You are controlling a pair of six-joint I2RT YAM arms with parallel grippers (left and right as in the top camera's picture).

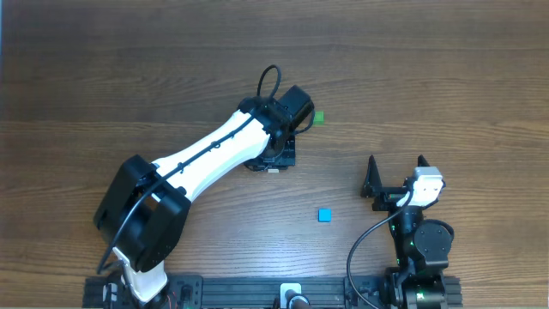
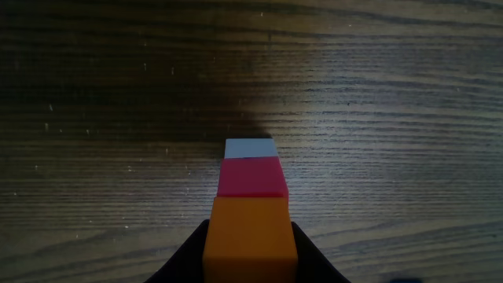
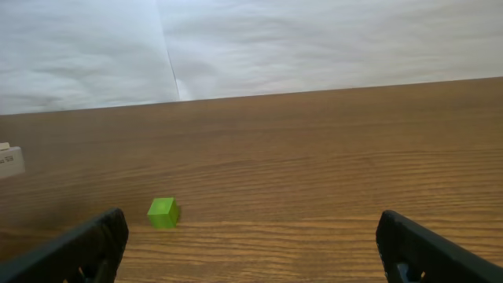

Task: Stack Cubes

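My left gripper (image 2: 250, 255) is shut on an orange cube (image 2: 250, 232), its dark fingers (image 2: 182, 263) pressed to both sides. The orange cube sits atop a red cube (image 2: 251, 178), and a white cube (image 2: 251, 148) shows beneath that, so the three form a stack. In the top view the left gripper (image 1: 276, 159) is near the table's middle. A green cube (image 1: 318, 118) lies just beyond it, also seen as the green cube (image 3: 163, 212) ahead of my right gripper (image 3: 251, 263). A blue cube (image 1: 324, 215) lies alone nearer the arms' bases. The right gripper (image 1: 395, 165) stands open and holds nothing.
The brown wooden table (image 1: 446, 77) is bare apart from the cubes. A white wall (image 3: 314, 47) rises behind its far edge. The left arm's white link (image 1: 206, 154) stretches diagonally across the left half of the table.
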